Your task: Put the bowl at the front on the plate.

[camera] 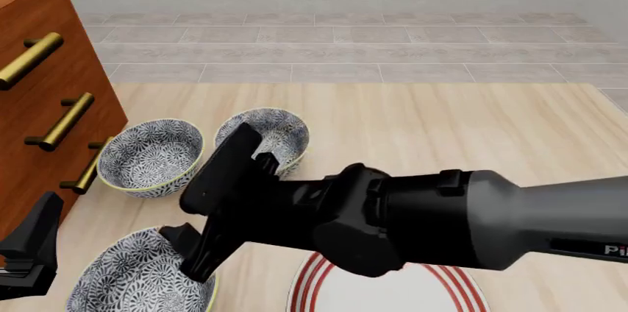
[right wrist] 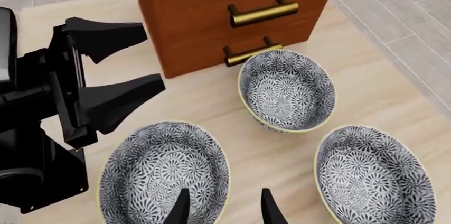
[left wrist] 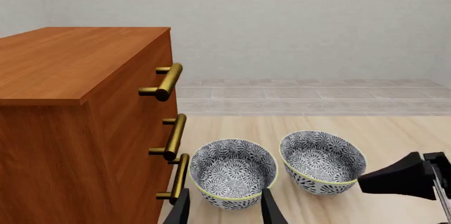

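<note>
The bowl with the grey-and-white floral pattern sits at the front left of the table. My right gripper is open and still above the bowl, its fingers not yet astride the rim. The plate, white with red rings, lies just right of the bowl, partly hidden under my right arm. My left gripper stands open and empty to the left of the bowl. The left wrist view does not show the bowl.
Two other bowls of the same pattern stand further back, one beside the drawer handles and one right of it. A wooden dresser with brass handles fills the left side.
</note>
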`<state>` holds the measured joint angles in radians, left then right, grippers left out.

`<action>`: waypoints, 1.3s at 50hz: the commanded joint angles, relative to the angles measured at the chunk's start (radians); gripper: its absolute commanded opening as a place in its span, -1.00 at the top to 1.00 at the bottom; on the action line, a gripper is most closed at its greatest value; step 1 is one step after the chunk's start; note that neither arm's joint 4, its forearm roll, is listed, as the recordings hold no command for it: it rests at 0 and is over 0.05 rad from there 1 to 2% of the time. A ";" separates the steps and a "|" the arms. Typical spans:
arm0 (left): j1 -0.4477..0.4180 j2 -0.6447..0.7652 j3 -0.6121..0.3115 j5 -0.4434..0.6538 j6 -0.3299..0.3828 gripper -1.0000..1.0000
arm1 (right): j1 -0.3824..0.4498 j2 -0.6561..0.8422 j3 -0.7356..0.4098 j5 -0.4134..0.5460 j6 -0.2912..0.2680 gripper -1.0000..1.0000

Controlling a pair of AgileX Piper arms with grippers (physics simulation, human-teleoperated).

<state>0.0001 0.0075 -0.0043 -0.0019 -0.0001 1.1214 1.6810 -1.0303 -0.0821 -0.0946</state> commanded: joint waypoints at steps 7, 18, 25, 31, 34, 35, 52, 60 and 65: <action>-0.001 0.000 0.000 0.000 0.000 -1.00 | 0.022 0.064 -0.017 -0.030 0.017 -1.00; 0.000 0.000 0.000 0.000 0.000 -1.00 | 0.014 0.111 -0.015 -0.065 0.023 -1.00; 0.000 0.000 0.000 0.000 0.000 -1.00 | 0.006 0.131 -0.007 -0.085 0.028 -1.00; 0.000 0.000 0.000 0.000 0.000 -1.00 | 0.005 0.143 -0.004 -0.095 0.030 -1.00; 0.000 0.000 0.000 0.000 0.000 -1.00 | 0.007 0.158 -0.002 -0.104 0.036 -1.00; 0.000 0.000 0.000 0.000 0.000 -1.00 | 0.007 0.159 -0.003 -0.104 0.037 -1.00; 0.000 0.000 0.000 0.000 0.000 -1.00 | 0.012 0.209 -0.017 -0.114 0.036 -1.00; 0.000 0.000 0.000 0.000 0.000 -1.00 | 0.009 0.230 -0.016 -0.126 0.040 -1.00; 0.000 0.000 0.000 0.000 0.000 -1.00 | 0.008 0.237 -0.019 -0.127 0.041 -1.00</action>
<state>0.0000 0.0075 -0.0043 -0.0019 -0.0001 1.1316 1.8964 -1.0457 -0.2012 -0.0560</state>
